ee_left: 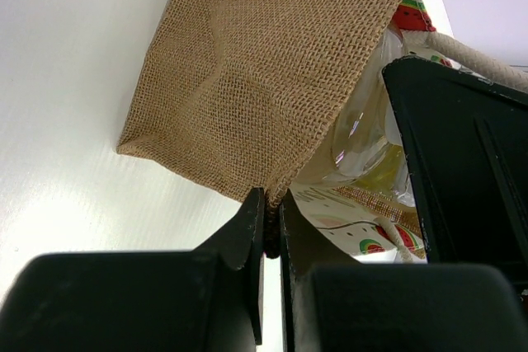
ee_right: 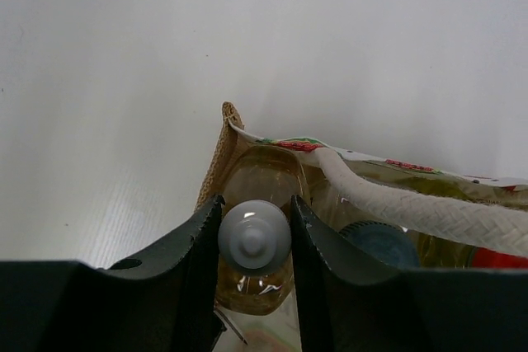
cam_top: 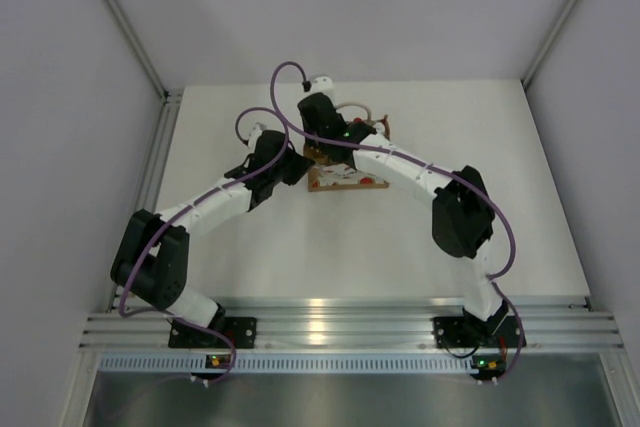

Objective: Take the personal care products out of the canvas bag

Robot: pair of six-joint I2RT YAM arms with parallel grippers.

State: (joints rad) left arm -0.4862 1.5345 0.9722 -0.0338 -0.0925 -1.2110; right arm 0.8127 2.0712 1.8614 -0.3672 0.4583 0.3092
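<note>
We see the bag [cam_top: 352,180] lying on the white table [cam_top: 400,247], a little toward the far side, and both arms reach to it from the near edge.

The left gripper [ee_left: 266,205] has its jaws together on the upper rim of the bag's brown woven side. The cloth goes in between the two fingers, and we see no gap there. This woven side rises from the table as a tilted wall. To the right of it, the printed white panel and the open mouth of the bag are visible, with the black body of the other gripper just beside.

The right gripper [ee_right: 256,204] is at the mouth of the bag. Its jaws are clamped on the white cap [ee_right: 254,235] of a bottle [ee_right: 252,179] with a clear yellowish body, and each finger touches the cap on one side. The body of this bottle lies inside the bag, close to the woven wall, with the cap turned toward the opening.

Just beside it, to the right, there is a dark grey cap [ee_right: 379,241], and further right a red cap [ee_right: 495,257] at the edge of the view. Both are inside the bag. The whitish rope handle [ee_right: 396,204] crosses over them. How many bottles are in the bag in all, we cannot tell.
</note>
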